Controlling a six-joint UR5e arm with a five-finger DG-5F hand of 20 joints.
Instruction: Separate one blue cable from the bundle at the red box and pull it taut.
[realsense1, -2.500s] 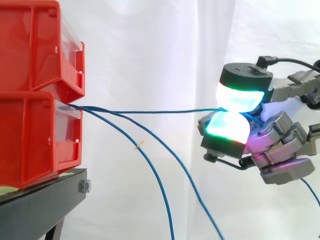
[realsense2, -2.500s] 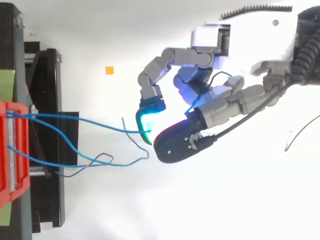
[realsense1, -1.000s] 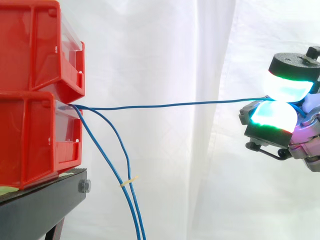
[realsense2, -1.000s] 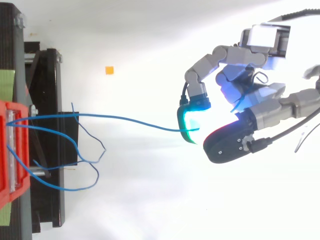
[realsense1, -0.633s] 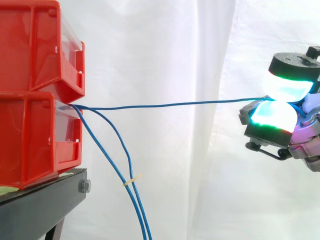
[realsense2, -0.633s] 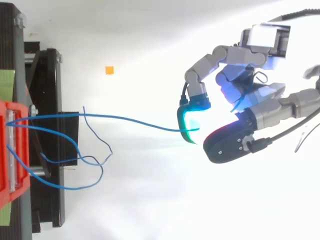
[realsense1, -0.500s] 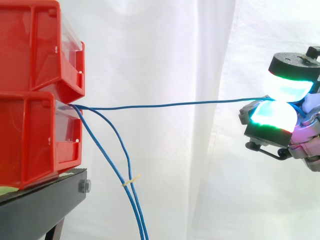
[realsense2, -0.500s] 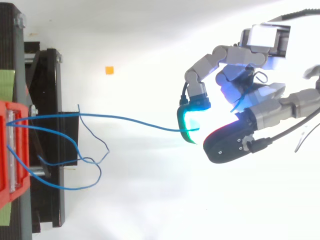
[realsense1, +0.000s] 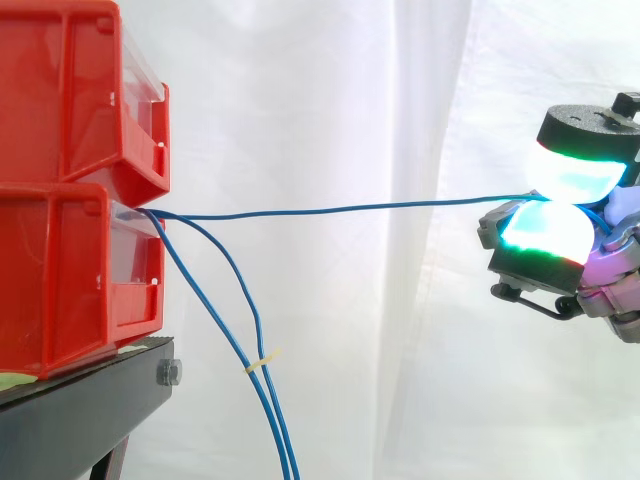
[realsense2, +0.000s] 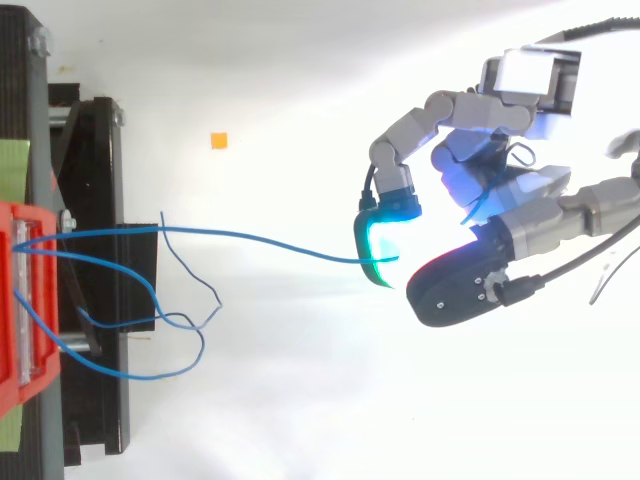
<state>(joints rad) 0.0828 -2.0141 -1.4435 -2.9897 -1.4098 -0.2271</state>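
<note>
One blue cable (realsense1: 340, 210) runs almost straight and level from the front of the lower red box (realsense1: 70, 280) to my hand (realsense1: 560, 240) at the right edge of the side view. Two glowing green-white fingertips (realsense1: 545, 232) pinch it between them. In the top view the same cable (realsense2: 250, 240) stretches from the red box (realsense2: 25, 300) to the hand (realsense2: 470, 200), with a slight sag. Two other blue cables (realsense1: 250, 340) hang down from the box, one with a small yellow band (realsense1: 263, 360) on it. Their loose ends loop (realsense2: 170, 330) beside the stand.
A second red box (realsense1: 80, 90) sits on top of the lower one, both on a black stand (realsense1: 90, 410). A white curtain hangs behind. A small orange square (realsense2: 218, 140) lies on the white floor.
Since 2.5 s ago the hand has moved right, away from the boxes, drawing the pinched cable out straight. Over the last second it has held still; the hanging cables sway slightly.
</note>
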